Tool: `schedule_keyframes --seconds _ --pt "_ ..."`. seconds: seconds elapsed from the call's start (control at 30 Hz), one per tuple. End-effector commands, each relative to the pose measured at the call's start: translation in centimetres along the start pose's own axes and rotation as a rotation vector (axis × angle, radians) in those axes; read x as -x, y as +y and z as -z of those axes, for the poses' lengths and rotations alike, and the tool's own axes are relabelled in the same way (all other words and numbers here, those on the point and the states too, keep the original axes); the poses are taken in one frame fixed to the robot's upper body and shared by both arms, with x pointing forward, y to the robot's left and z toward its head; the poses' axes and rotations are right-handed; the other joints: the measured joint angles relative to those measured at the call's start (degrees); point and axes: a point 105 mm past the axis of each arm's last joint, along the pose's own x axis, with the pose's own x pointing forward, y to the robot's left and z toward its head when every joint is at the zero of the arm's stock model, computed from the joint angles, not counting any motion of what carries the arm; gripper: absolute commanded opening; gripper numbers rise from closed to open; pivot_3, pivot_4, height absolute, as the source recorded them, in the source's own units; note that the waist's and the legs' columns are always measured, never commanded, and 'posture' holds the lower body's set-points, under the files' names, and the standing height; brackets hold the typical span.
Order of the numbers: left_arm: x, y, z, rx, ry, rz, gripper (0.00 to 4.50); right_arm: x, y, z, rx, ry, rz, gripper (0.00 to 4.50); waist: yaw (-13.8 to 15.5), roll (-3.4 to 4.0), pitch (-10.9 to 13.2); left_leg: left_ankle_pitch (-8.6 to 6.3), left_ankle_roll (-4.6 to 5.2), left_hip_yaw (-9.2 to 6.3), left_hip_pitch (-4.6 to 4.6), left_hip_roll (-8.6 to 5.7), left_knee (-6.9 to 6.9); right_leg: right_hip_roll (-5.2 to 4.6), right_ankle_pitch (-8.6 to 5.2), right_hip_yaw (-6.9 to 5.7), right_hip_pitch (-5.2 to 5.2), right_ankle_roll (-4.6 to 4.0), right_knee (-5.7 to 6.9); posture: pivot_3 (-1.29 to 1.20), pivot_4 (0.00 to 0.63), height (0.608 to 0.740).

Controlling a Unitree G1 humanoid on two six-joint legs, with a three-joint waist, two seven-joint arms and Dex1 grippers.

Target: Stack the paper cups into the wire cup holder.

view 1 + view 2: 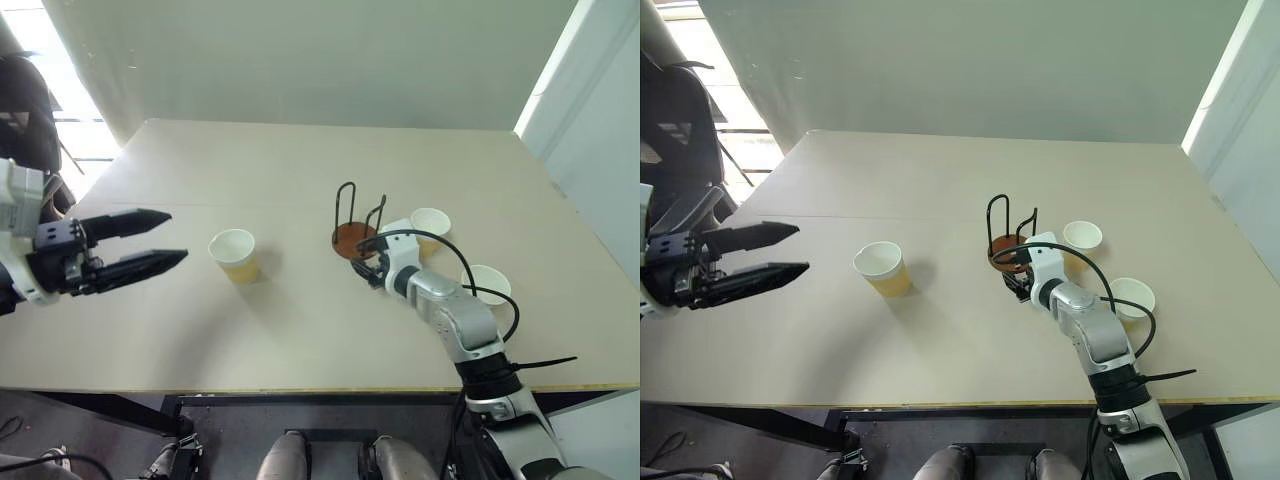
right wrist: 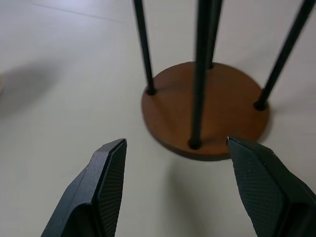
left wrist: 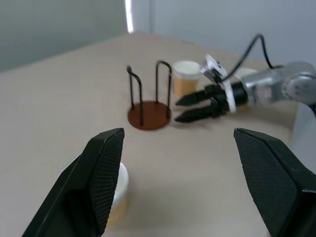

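At far left, the left gripper point(image 1: 150, 240) is held above the table point(image 1: 300, 330) with its jaws spread, empty, its arm cut off by the frame edge. One cup point(image 1: 234, 255) stands upright near it. At centre the holder point(image 1: 355, 226) stands empty. Just beside its base the right gripper point(image 3: 190, 107) is seen, jaws spread, holding nothing. Two more cups point(image 1: 430, 227) point(image 1: 487, 284) stand to the right, partly hidden behind the right arm and its cable.
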Motion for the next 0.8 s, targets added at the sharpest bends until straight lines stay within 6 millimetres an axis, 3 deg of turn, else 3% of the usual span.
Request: schedule_keyframes --seconds 0.03,0.63,0.8 --pt "-0.4 1.4 -0.5 -0.057 -0.026 -0.095 3.79 0.0 -0.4 -1.8 0.012 -0.072 0.029 3.30 0.0 0.01 0.0 0.01 0.00 0.00 0.01 0.00 0.00 0.00 0.01 0.00 0.00 0.01 0.00 0.00 0.150 0.740" --pt "-0.6 0.9 0.4 -0.029 0.010 -0.062 3.79 -2.0 -0.3 -4.8 -0.023 -0.187 0.059 3.30 0.0 0.02 0.0 0.06 0.04 -0.03 -0.02 0.00 0.00 0.02 0.05 0.00 -0.01 0.12 -0.05 0.00 0.150 0.740" --pt "-0.4 0.8 0.5 -0.024 0.017 -0.060 3.82 -1.8 -0.3 -4.7 -0.023 -0.188 0.052 1.81 -0.1 0.02 0.0 0.04 0.02 -0.02 -0.02 0.00 0.00 0.02 0.05 0.00 -0.01 0.12 -0.05 0.00 0.150 0.740"
